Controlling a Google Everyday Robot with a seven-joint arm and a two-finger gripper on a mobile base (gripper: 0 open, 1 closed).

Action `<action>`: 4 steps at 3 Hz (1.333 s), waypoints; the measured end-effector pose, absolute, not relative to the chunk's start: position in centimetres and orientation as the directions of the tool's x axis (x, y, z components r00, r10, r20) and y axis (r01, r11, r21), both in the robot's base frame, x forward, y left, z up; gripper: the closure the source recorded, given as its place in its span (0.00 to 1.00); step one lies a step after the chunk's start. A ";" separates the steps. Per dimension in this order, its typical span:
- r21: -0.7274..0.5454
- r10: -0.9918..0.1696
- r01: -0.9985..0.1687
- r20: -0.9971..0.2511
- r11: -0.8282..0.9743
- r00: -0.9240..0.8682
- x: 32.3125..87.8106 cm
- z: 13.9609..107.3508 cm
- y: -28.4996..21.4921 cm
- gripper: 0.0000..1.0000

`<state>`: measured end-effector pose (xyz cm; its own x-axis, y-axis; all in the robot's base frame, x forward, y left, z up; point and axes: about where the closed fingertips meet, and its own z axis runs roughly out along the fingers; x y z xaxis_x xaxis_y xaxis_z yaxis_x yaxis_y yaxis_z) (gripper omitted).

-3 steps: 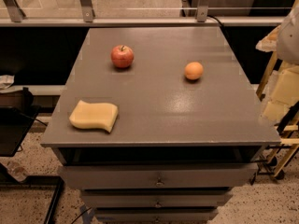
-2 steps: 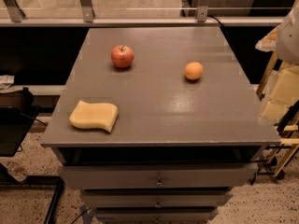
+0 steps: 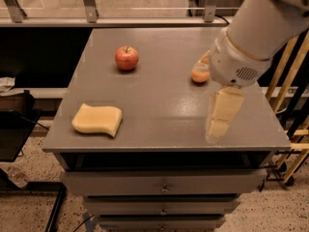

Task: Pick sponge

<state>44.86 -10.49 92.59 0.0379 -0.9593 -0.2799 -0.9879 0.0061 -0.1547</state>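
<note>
The pale yellow sponge [image 3: 97, 120], a thick block with wavy edges, lies flat near the front left corner of the grey table [image 3: 159, 103]. My gripper [image 3: 218, 128] hangs from the white arm [image 3: 251, 37] above the table's front right part, far to the right of the sponge and well apart from it. It holds nothing that I can see.
A red apple [image 3: 126, 58] stands at the back left. A small orange fruit [image 3: 199, 74] at the back right is partly hidden by the arm. Drawers [image 3: 164, 187] sit under the tabletop. A wooden frame [image 3: 289, 105] stands right of the table, a metal railing [image 3: 89, 4] behind.
The arm has swung in from the right edge of the view to over the table's right side and now partly covers the orange fruit. The sponge, apple and fruit have not moved.
</note>
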 end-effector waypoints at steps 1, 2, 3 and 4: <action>-0.146 -0.956 -0.989 -0.285 -0.028 0.069 44.9 92.2 -9.1 0.00; -0.146 -0.956 -0.989 -0.285 -0.028 0.069 44.9 92.2 -9.1 0.00; -0.132 -0.925 -0.984 -0.342 -0.124 0.162 45.1 91.2 -6.1 0.00; -0.120 -0.862 -0.947 -0.392 -0.297 0.321 46.3 90.2 -0.9 0.00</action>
<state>46.25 -0.94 90.16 0.3205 -0.8622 -0.3923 -0.9471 -0.2975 -0.1201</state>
